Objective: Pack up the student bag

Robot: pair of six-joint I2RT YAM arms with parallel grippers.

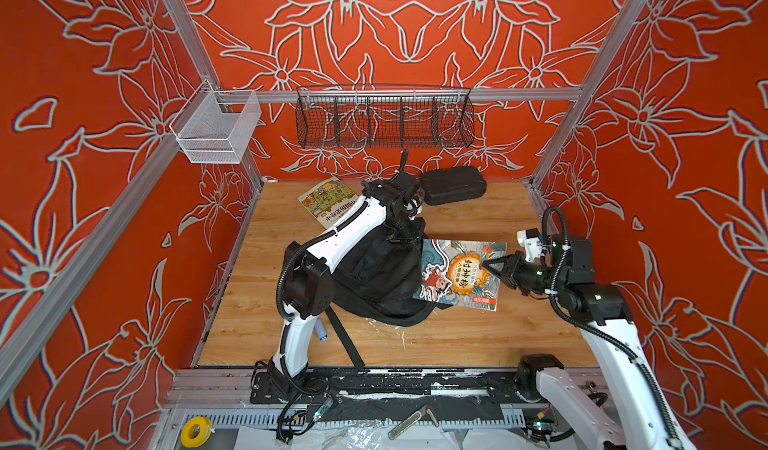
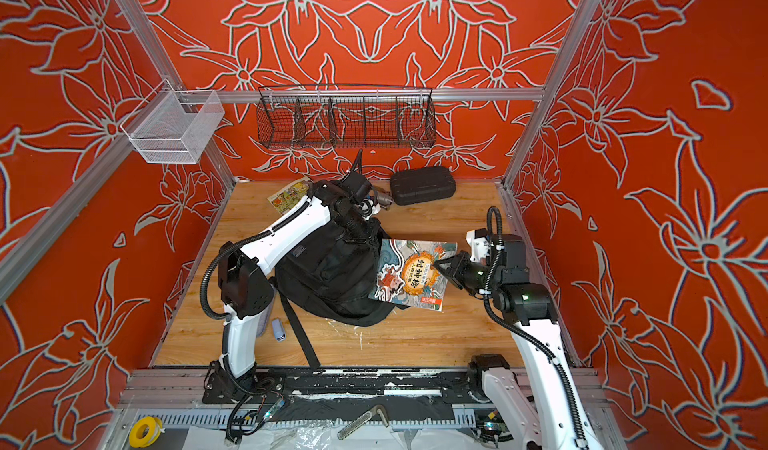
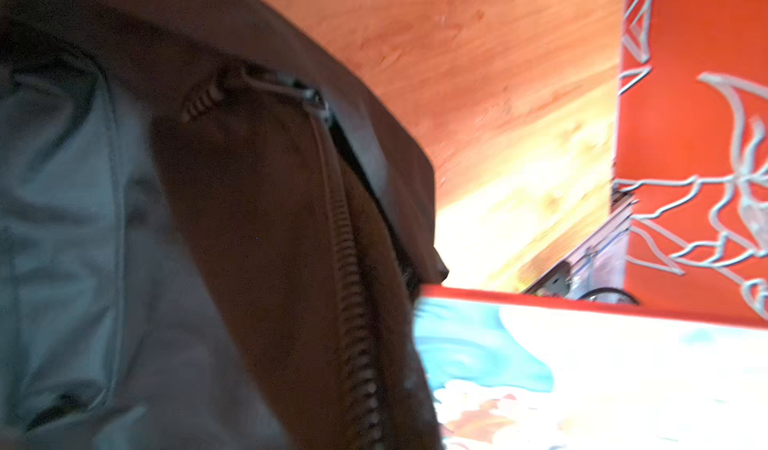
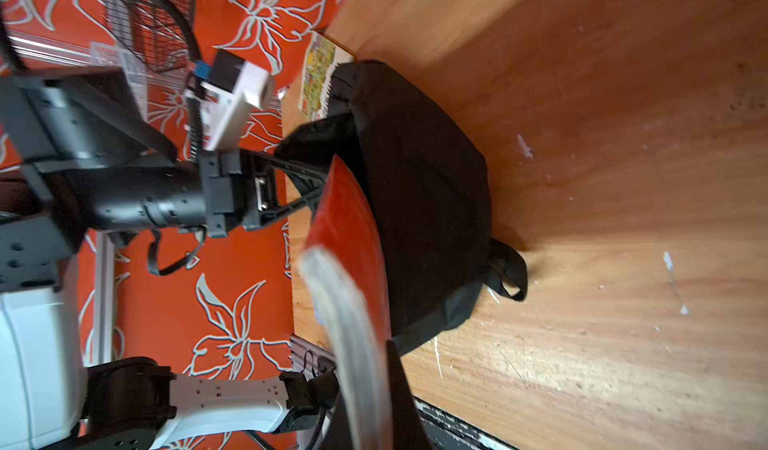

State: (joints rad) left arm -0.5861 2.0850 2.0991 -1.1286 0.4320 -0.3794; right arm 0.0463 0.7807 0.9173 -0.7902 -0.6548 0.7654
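Backpack (image 1: 374,277) — soft black woven cloth, matt, w/ coarse plastic-looking zip teeth (image 3: 353,286). Picture book (image 1: 461,273) just right of the backpack: glossy paper cover, red back cover (image 4: 349,219) shiny. Table (image 1: 478,335) under the backpack — wood-grain, smooth, light sheen, white scuffs. Case (image 1: 453,185) behind the backpack: hard black plastic, matt, ribbed. Wire basket (image 1: 384,121) above it: dark metal mesh.

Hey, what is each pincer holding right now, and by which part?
The right pincer is shut on the colourful storybook, gripping its outer edge. The left pincer is shut on the student bag, at the fabric by its zip opening.
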